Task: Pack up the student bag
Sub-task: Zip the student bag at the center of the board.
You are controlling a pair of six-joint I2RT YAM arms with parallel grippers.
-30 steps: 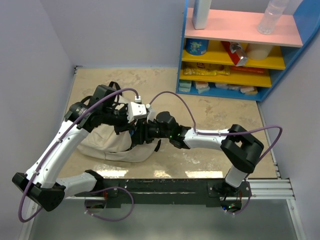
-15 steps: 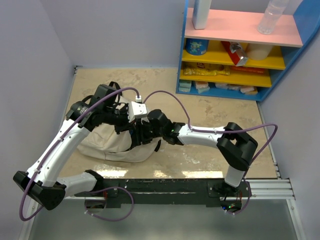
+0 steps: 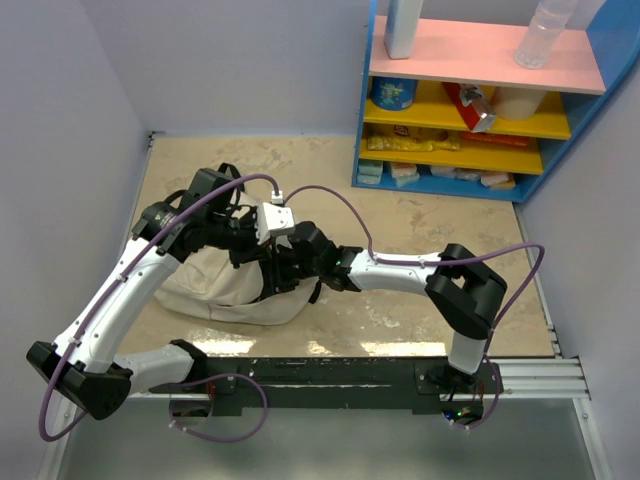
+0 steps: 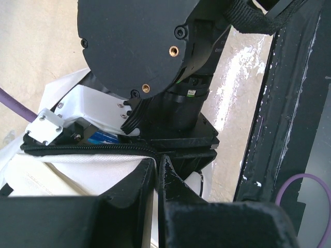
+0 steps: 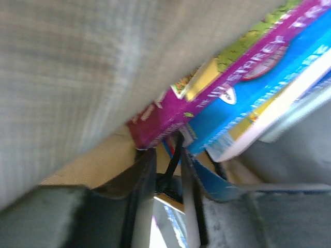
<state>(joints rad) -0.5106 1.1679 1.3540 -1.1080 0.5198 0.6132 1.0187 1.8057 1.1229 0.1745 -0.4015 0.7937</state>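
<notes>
student bag lies left-centre on table, mouth facing right. left gripper pinched closed on its zipper edge, same as 1 s ago. right gripper has pushed deeper inside, beside purple/blue books. Jaws are narrower; can't tell if gripping.

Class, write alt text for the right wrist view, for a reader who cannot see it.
Close-up inside the student bag: a purple book and a blue book slant against its grey lining. Below, the right gripper shows narrowly parted fingers, a black cord between them.
</notes>
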